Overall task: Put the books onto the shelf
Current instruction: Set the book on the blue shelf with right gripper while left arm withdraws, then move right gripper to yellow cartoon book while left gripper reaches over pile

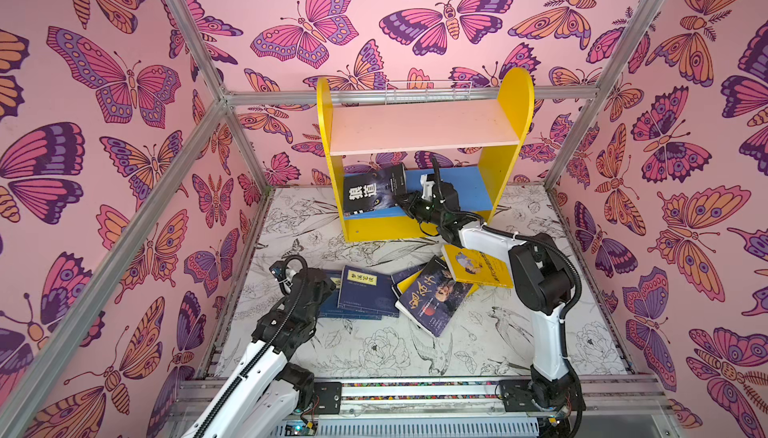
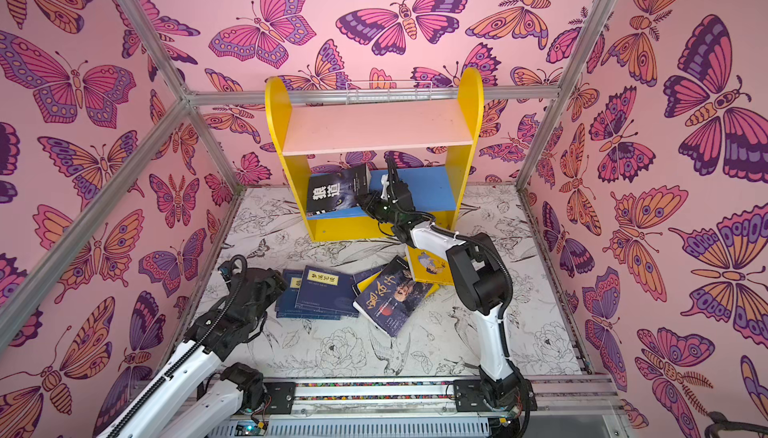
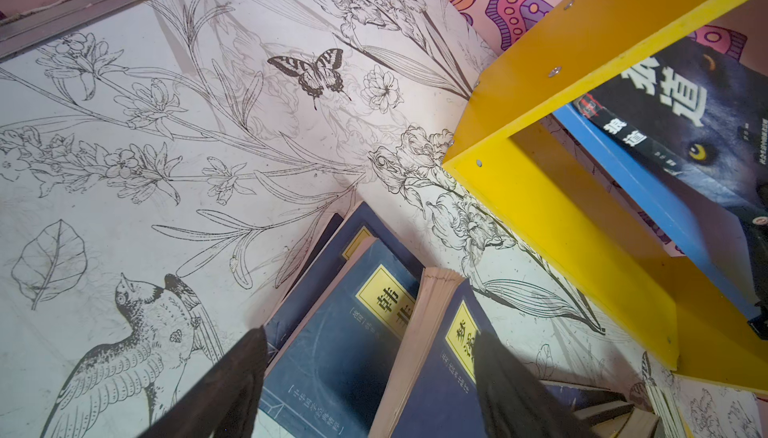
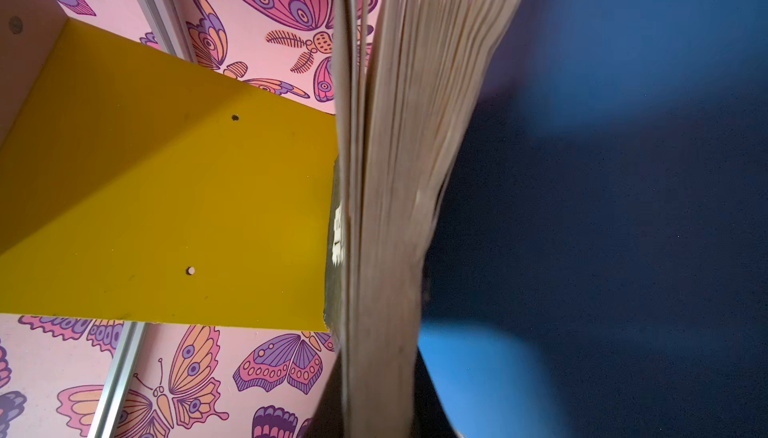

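1. Jaws of the right gripper (image 1: 402, 201) are seen closed on the lower right corner of the black book (image 1: 372, 190), just right of the frame's centre in a top view. That book is propped at a slant on the blue lower board of the shelf (image 1: 513, 95), against its left yellow panel. The left gripper (image 1: 328, 286) is held with its jaws wide above the navy books (image 1: 365, 292) in the lower middle of the frame, with nothing between them.
2. On the patterned floor (image 1: 478, 344), a dark book with a face (image 1: 436, 294) is laid slanted to the right of the navy pile, and a yellow book (image 1: 478, 269) is partly hidden under the right arm.
3. Much the same is shown in the second top view: the right gripper (image 2: 365, 201) at the black book (image 2: 336, 190), the left gripper (image 2: 279, 286) over the navy books (image 2: 320, 290), and the pink upper board of the shelf (image 2: 471, 90) bare.
4. From the left wrist, two dark fingertips (image 3: 245, 373) are seen far apart at the bottom edge, with the navy books (image 3: 340, 352) and their yellow labels beneath. The shelf (image 3: 561, 82) and the black book (image 3: 685, 124) fill the upper right.
5. From the right wrist, the page edges of the black book (image 4: 399, 207) run down the centre, gripped at the bottom edge. A yellow panel of the shelf (image 4: 166, 186) fills the left.
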### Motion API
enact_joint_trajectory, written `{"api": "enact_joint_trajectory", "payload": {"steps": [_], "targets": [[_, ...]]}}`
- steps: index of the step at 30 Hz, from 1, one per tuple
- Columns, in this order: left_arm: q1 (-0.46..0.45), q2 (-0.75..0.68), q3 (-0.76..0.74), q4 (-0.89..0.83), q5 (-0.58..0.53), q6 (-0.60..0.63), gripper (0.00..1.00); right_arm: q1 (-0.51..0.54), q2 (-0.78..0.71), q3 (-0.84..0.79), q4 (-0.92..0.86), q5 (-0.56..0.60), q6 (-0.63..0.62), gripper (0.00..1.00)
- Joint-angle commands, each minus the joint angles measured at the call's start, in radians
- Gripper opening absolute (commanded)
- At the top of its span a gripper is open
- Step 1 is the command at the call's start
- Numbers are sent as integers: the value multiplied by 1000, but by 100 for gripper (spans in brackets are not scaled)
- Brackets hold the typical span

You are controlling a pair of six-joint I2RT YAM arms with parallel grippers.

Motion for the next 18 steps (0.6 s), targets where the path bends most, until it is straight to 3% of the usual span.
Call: {"api": "enact_joint_trajectory", "payload": {"steps": [1,3,5,8,12,18], "targets": [[4,5,-1,-24,5,-10,80,10,31,64,-81,-16,-42,0],[4,8,0,-24,5,-12,80,10,37,89,-129,-33,-55,2],[4,12,0,-24,11,-14,80,11,35,99,-163,-42,-67,11],[4,18,0,-24,14,-15,80,12,27,104,-213,-29,-78,40],[4,20,5,-23,16,-15,80,12,8,114,-275,17,-110,67],[4,34,17,-22,26,1,81,10,-15,159,-380,84,-182,88]]}}
